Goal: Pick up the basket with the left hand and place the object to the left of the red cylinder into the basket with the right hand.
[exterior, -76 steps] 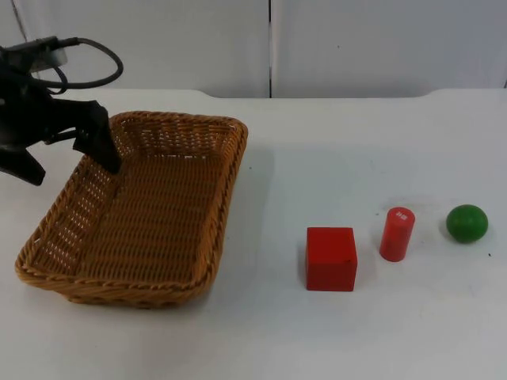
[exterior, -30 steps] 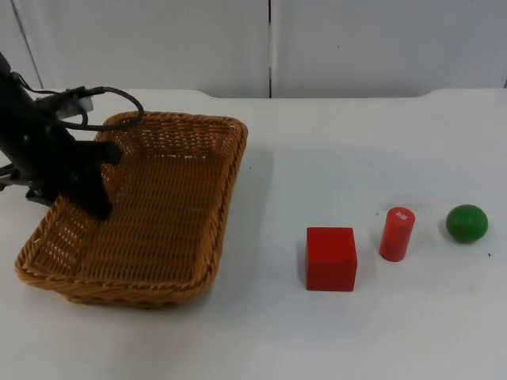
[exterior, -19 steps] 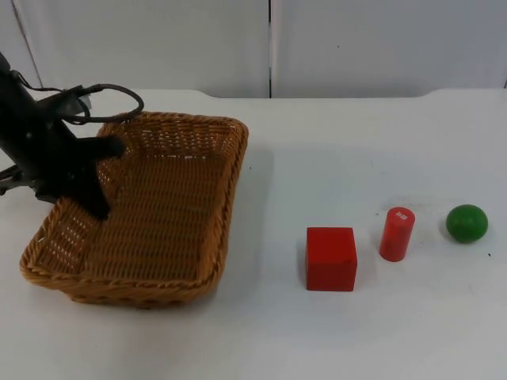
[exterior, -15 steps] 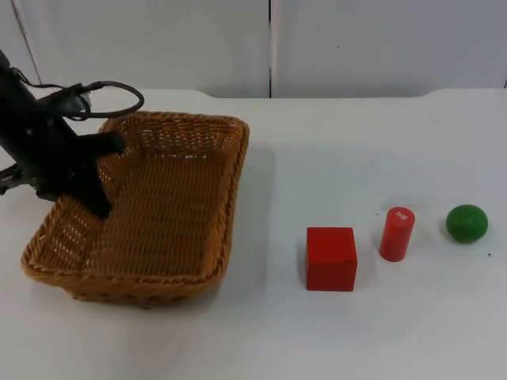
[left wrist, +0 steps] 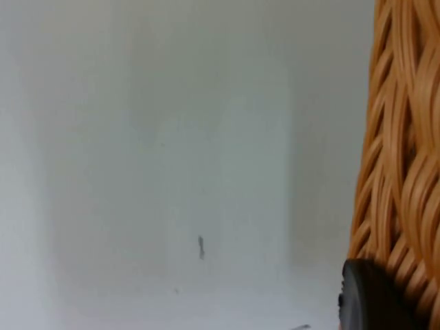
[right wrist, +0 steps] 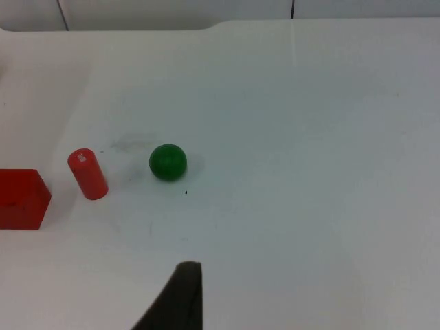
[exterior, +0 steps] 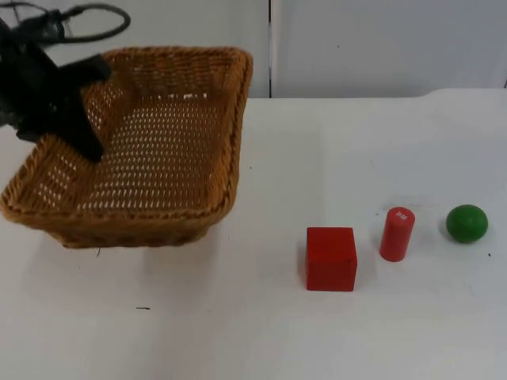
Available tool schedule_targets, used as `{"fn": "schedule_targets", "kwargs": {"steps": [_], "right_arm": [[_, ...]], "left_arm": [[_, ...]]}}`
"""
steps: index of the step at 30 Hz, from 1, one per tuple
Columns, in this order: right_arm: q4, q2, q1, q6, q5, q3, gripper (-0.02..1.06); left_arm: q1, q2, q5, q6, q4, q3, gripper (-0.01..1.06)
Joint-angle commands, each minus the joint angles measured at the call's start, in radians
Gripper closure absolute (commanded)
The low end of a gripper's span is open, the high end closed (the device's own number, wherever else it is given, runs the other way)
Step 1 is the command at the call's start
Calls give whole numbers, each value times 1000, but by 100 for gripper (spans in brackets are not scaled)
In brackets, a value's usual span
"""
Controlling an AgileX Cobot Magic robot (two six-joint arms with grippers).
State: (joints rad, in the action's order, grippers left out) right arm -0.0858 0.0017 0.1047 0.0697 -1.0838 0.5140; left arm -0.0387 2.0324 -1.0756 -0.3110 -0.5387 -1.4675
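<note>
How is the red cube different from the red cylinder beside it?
The red cube is a flat-faced block, wider than the red cylinder, which is a slim round post standing upright. The cylinder carries a small white mark on its top end; the cube's faces are plain. Both are red and rest on the white table, apart.

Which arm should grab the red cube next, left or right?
Right. The left gripper is clamped on the wicker basket's rim, holding it off the table. The red cube, left of the red cylinder, lies on the right arm's side, in its wrist view.
</note>
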Motion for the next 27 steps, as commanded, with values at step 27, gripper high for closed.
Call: {"fn": "schedule_targets", "kwargs": {"steps": [27], "right_arm": [[-14,-2,-2,-1,6,0,-1]], "left_arm": [[42,-460,-69,51,31,395,105]]}}
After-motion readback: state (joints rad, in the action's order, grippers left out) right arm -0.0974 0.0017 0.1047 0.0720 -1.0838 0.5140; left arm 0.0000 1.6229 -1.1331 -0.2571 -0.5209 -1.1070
